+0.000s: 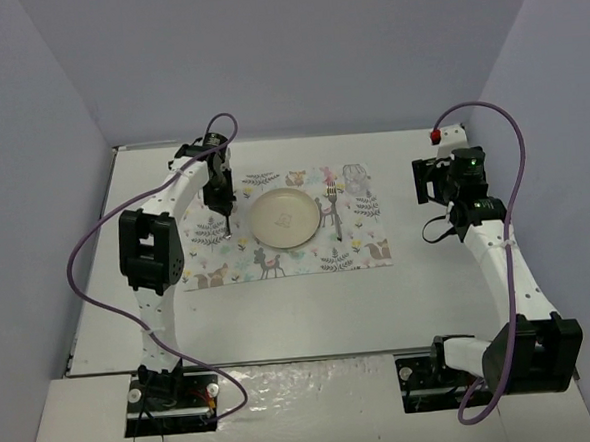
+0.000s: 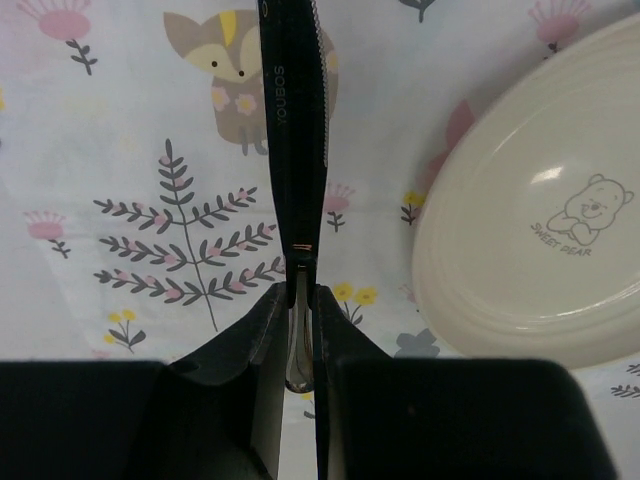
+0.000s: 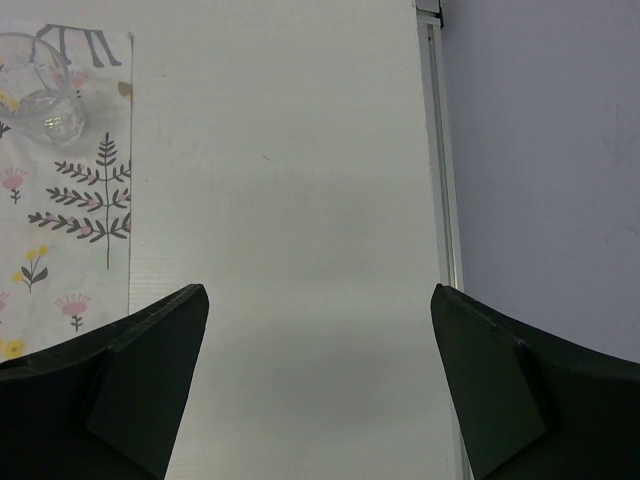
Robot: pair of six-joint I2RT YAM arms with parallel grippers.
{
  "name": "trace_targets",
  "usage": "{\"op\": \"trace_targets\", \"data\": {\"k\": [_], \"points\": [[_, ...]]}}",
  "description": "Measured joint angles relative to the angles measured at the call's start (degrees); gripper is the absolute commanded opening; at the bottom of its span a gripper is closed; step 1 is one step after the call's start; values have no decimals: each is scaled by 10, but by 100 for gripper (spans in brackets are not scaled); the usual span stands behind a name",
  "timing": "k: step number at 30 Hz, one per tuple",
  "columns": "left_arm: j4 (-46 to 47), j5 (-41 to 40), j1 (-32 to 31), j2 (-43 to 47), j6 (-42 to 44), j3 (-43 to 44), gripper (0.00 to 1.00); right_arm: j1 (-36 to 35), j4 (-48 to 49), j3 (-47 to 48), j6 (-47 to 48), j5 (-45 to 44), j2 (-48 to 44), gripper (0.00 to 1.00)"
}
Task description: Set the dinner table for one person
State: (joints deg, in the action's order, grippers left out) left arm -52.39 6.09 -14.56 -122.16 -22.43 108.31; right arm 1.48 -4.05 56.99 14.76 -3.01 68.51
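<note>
So the left gripper (image 2: 298, 300) is pinched tight on a dark knife (image 2: 295, 130), gripping it near one end with the serrated blade sticking out past the fingers. It's over the animal-print placemat (image 1: 308, 262), just left of the cream plate (image 1: 285, 219), which has a little bear drawn on it. Can't tell if the knife tip is actually touching the cloth. A fork (image 1: 333, 214) lies just right of the plate, and a clear glass (image 3: 40, 85) stands at the mat's far right corner. The right gripper (image 3: 318, 292) is spread wide with nothing in it, over bare white tabletop well off the mat's right side. The dinner table (image 1: 311, 315) is the big white surface under all of it, with the mat around its middle.
</note>
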Motion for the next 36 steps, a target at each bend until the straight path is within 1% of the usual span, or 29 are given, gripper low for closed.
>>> {"op": "trace_targets", "data": {"k": [6, 13, 22, 36], "points": [[0, 32, 17, -38, -19, 1, 0, 0, 0, 0, 0, 0, 19, 91], [0, 52, 10, -55, -23, 7, 0, 0, 5, -2, 0, 0, 27, 91], [2, 49, -2, -59, -24, 8, 0, 1, 13, -3, 0, -1, 27, 91], [4, 46, -2, -60, -31, 6, 0, 3, 21, -11, 0, -1, 27, 91]]}}
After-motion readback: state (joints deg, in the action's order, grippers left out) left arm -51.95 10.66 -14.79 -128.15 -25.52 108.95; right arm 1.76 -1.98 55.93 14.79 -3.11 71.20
